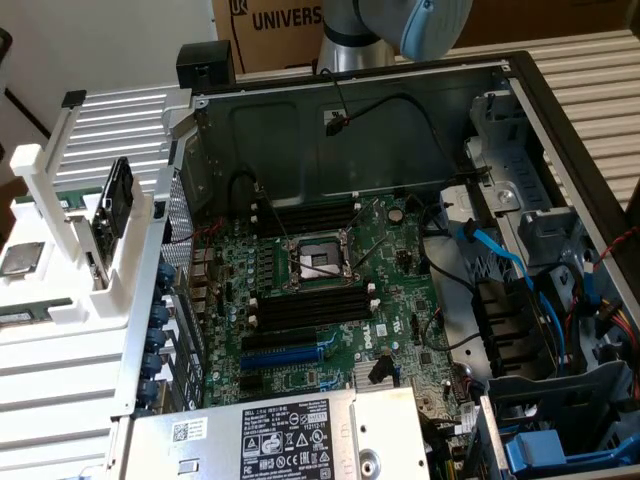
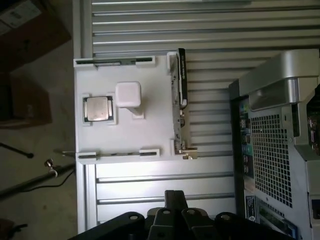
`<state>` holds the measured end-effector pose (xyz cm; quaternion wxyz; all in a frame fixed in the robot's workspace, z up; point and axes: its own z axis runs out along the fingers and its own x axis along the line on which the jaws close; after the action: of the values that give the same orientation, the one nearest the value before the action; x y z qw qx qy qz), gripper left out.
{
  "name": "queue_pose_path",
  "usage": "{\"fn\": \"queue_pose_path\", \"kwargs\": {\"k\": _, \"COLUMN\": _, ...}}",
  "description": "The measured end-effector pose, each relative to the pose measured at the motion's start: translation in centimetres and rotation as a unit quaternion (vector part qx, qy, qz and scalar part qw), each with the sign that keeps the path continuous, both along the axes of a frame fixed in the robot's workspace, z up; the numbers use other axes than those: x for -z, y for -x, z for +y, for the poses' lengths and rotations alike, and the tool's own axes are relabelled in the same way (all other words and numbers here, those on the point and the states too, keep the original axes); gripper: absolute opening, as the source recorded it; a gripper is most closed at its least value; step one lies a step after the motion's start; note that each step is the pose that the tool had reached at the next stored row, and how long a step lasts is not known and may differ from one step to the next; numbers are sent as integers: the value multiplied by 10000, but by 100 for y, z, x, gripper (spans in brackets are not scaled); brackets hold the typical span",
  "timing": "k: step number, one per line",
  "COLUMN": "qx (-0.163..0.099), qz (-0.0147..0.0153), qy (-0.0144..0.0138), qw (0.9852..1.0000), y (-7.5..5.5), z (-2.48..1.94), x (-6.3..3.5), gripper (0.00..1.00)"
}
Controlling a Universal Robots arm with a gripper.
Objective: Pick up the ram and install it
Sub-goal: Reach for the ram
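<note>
exterior view: an open computer case (image 1: pixel 560 110) lies on its side on a ribbed metal table (image 1: pixel 590 70), its green motherboard (image 1: pixel 400 300) facing up. in the middle of the board sits a square processor socket (image 1: pixel 318 262). two banks of long black memory slots with white end clips flank it, one bank (image 1: pixel 305 217) on the far side and one bank (image 1: pixel 312 305) on the near side. a blue expansion slot (image 1: pixel 290 355) lies just on the near side of the nearer bank, and a grey power supply (image 1: pixel 285 440) with a label sits at the near edge. the robot arm (image 1: pixel 385 25) shows at the top, behind the case, in front of a cardboard box (image 1: pixel 270 20).

on the exterior view's left, outside the case, stands a white holder (image 1: pixel 60 330). the ram (image 1: pixel 117 203), two green sticks, stands on edge in this holder, in slots along its far and near edges, well apart from the memory slots.

wrist view: the camera looks down on the white holder (image 2: pixel 150 100), with the ram (image 2: pixel 182 77) seen edge-on along the holder's top and bottom edges. a square silver processor chip (image 2: pixel 97 108) rests in a pocket of the holder. the dark gripper (image 2: pixel 175 212) hangs above the ribbed table (image 2: pixel 200 25), near the holder and clear of the ram. i cannot tell whether the gripper is open or closed.
</note>
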<state>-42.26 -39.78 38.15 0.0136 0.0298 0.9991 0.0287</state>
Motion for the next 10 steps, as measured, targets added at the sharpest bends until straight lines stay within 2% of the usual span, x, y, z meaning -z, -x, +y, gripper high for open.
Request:
{"fn": "queue_pose_path", "kwargs": {"k": 2, "qx": -10, "qz": 0, "qy": 0, "qw": 10000, "y": 41, "z": 7, "x": 37, "gripper": 10}}
{"fn": "queue_pose_path", "kwargs": {"k": 6, "qx": -34, "qz": -1, "qy": -1, "qw": 10000, "y": 77, "z": 84, "x": 100, "gripper": 10}}
{"fn": "queue_pose_path", "kwargs": {"k": 10, "qx": -58, "qz": 1, "qy": 0, "qw": 10000, "y": 161, "z": 103, "x": 120, "gripper": 10}}
